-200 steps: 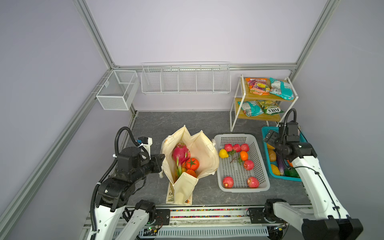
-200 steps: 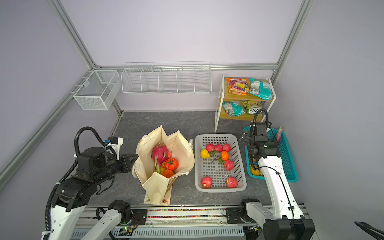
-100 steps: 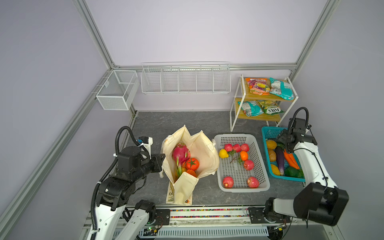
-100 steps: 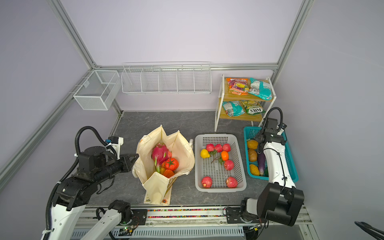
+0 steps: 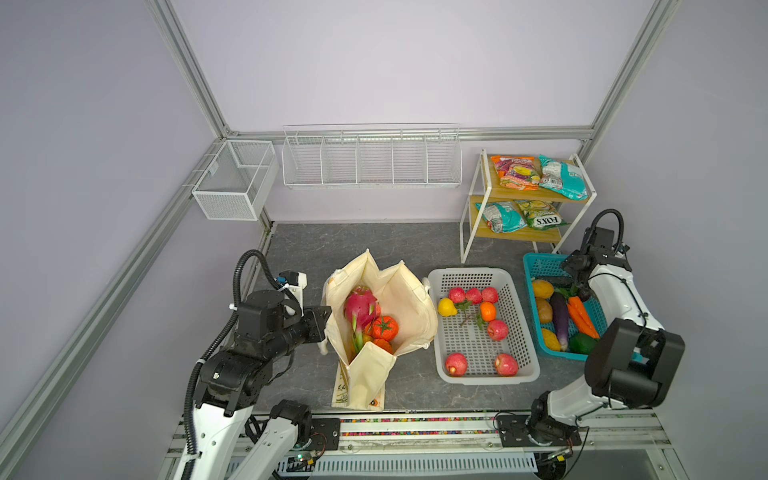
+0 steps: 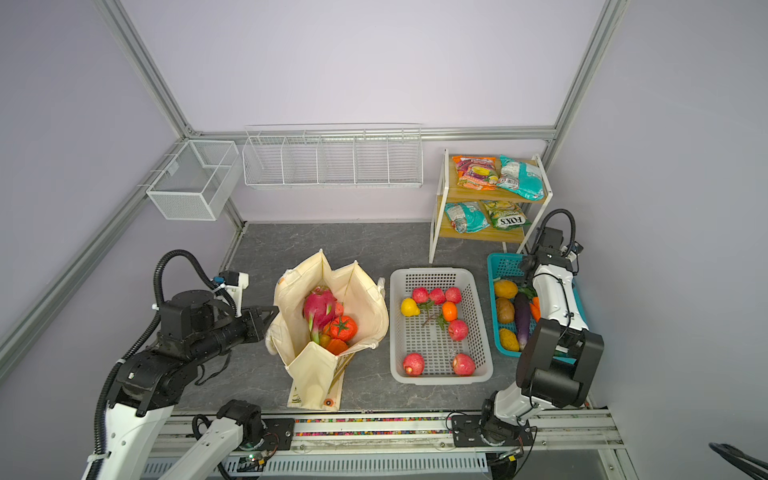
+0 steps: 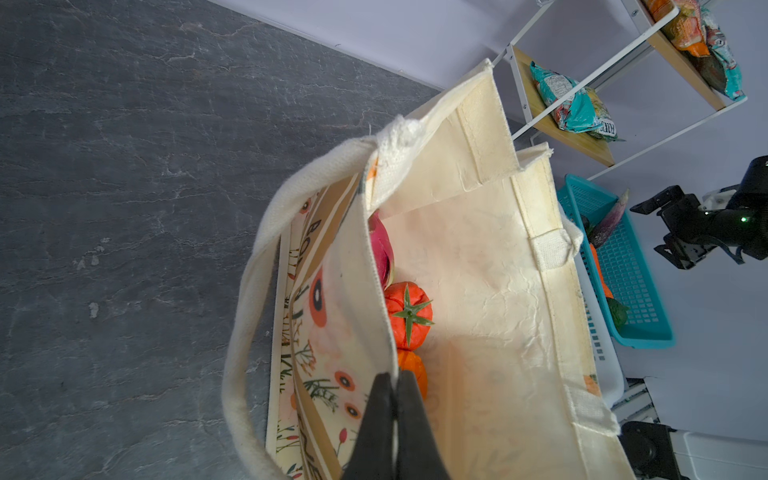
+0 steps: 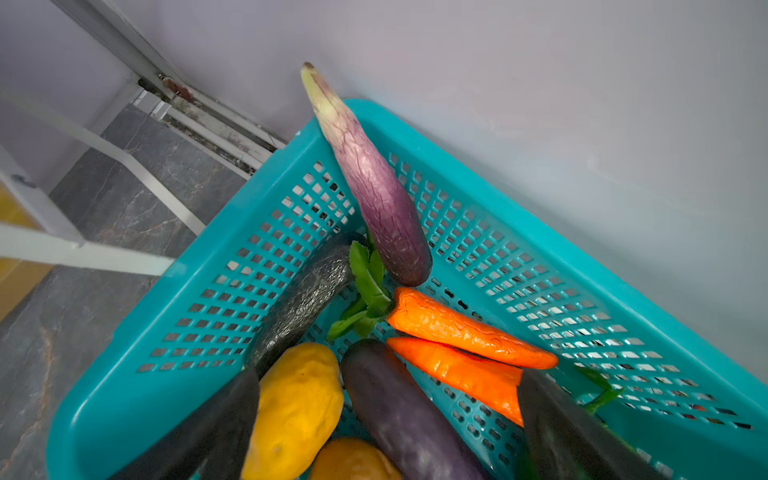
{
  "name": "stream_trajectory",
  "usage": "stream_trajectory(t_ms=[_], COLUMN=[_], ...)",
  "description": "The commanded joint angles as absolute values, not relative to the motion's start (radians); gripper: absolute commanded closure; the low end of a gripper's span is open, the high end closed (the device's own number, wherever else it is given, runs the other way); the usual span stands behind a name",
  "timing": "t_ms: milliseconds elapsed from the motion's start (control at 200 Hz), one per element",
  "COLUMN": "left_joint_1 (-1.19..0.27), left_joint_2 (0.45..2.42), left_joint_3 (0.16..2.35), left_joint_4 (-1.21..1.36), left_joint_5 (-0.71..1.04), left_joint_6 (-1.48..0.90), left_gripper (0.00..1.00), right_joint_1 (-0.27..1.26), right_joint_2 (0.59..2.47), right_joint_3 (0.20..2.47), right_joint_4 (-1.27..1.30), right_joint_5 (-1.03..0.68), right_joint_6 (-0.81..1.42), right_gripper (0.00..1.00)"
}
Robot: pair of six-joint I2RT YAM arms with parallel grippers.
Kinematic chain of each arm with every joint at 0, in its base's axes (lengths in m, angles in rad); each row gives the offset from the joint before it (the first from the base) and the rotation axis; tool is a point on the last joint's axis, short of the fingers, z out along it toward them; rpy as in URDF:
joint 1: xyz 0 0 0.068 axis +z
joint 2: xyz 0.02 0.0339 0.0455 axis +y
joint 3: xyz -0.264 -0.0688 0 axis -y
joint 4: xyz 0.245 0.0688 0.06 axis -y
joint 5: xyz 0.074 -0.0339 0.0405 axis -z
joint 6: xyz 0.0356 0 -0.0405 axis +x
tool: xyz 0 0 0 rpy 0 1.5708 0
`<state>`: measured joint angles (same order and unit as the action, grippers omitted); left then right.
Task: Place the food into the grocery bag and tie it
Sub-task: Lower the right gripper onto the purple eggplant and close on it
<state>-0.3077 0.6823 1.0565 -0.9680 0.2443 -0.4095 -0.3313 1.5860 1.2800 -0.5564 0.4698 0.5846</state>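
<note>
The cream floral grocery bag (image 5: 409,303) stands open at the middle, with a pink dragon fruit (image 5: 360,305) and a red tomato-like fruit (image 5: 384,327) inside. My left gripper (image 7: 395,386) is shut on the bag's left rim and holds it open. My right gripper (image 8: 386,376) is open and empty. It hangs over the far end of the teal basket (image 8: 124,399), above a dark eggplant (image 8: 399,415), a yellow fruit (image 8: 295,407) and two carrots (image 8: 457,328). A paler eggplant (image 8: 374,191) leans on that basket's rim.
A white perforated basket (image 5: 482,376) between bag and teal basket holds red apples (image 5: 497,329), an orange and a yellow fruit. Snack packets (image 5: 536,172) lie on a two-tier shelf at the back right. Wire baskets hang on the back wall.
My right arm has folded back and swung right, carrying its open gripper from the teal basket's left side to over its far end. The left gripper has not moved.
</note>
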Motion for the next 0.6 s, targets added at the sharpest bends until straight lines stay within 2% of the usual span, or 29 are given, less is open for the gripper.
stream_trajectory(t_ms=[0,255,595], left_joint_1=[-0.308,-0.308,-0.308], left_joint_2=[0.691,0.706,0.712], left_joint_3=[1.045,1.041,1.043], left_joint_4=[-0.959,-0.937,-0.921], left_joint_5=[0.259,0.274,0.296], left_joint_6=[-0.397,-0.388,-0.382], left_gripper=[1.0,1.0,1.0], right_joint_1=[-0.342,-0.352,-0.351], right_joint_2=[1.643,1.866,2.058], right_joint_3=[1.337,1.517,1.635], right_joint_4=[-0.523,-0.571,-0.583], right_joint_5=[0.545,0.599,0.646], right_joint_6=[0.607,0.611,0.581], right_gripper=[0.05,0.16,0.21])
